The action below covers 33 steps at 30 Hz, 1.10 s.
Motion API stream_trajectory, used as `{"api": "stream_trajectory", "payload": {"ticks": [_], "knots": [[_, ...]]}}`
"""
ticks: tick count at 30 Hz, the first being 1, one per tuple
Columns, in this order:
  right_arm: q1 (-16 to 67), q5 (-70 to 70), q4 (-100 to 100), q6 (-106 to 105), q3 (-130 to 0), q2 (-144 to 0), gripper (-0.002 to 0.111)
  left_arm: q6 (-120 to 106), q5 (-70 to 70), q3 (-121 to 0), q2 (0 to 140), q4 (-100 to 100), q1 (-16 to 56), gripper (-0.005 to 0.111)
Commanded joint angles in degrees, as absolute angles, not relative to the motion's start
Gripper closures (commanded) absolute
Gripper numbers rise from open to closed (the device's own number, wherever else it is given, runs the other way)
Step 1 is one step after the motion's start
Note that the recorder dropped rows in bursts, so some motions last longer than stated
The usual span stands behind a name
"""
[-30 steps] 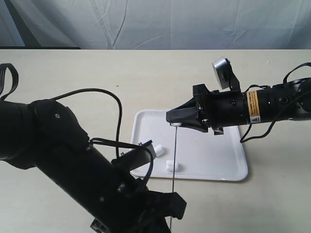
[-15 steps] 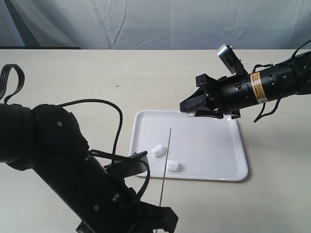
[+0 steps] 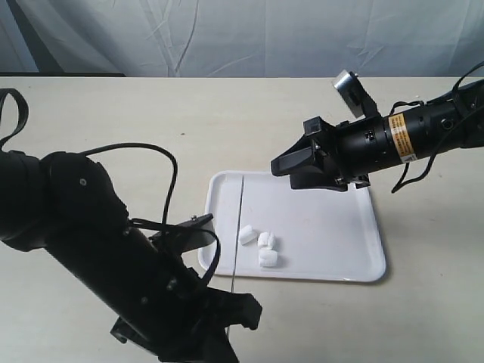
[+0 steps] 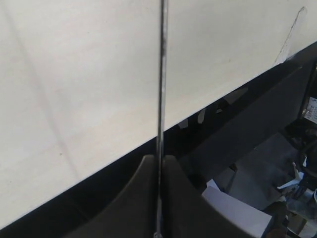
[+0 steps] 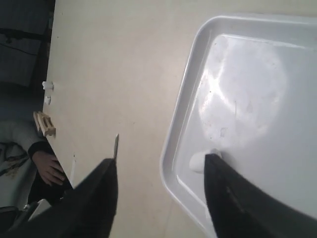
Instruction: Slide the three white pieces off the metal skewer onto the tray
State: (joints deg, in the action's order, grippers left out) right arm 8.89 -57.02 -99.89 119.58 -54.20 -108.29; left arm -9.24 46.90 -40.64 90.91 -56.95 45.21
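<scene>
Seems past the sliding step, with three small white soft cylinders [image 3: 265,240] lying clustered on the flat white glossy tray [image 3: 333,234], off the thin grey metal skewer [image 3: 239,227] clenched bare in the left gripper [image 4: 159,166]. Calls next for laying it down, with the right gripper [image 3: 293,171] spread, empty, over the tray's rim.

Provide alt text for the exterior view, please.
The three white pieces lie together on the tray, off the metal skewer. The left gripper holds the bare skewer beside them; the right gripper hovers open near the tray.

Lab rig; draped backdrop [image 3: 227,38]; cream table [image 3: 151,113]
</scene>
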Motion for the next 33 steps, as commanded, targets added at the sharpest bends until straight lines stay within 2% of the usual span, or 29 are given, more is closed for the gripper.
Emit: {"api": "stream_trajectory", "payload": {"ticks": [1,7,11,19,22,33], "knots": [[8.66,-57.38,-99.95,119.06,-54.06,-108.25,0.055,-9.14,44.28,-40.35,90.67,-56.61,45.15,0.107],[8.66,-60.39,-99.95,116.87,-54.06,-108.10,0.069,-9.41,42.32,-40.35,90.67,-55.72,45.03,0.107],[8.66,-67.33,-99.95,116.87,-54.06,-106.02,0.078,-8.66,44.23,-40.46,91.37,-53.16,40.84,0.107],[8.66,-69.96,-99.95,121.17,-51.26,-94.46,0.078,-15.79,48.72,-41.74,95.03,-53.23,32.96,0.107],[8.66,-69.96,-99.95,119.27,-48.90,-87.34,0.078,-19.03,55.51,-47.59,99.18,-56.74,31.76,0.107],[8.66,-69.96,-99.95,119.50,-38.28,-74.05,0.078,-15.16,61.34,-66.53,114.93,-56.73,31.55,0.107]]}}
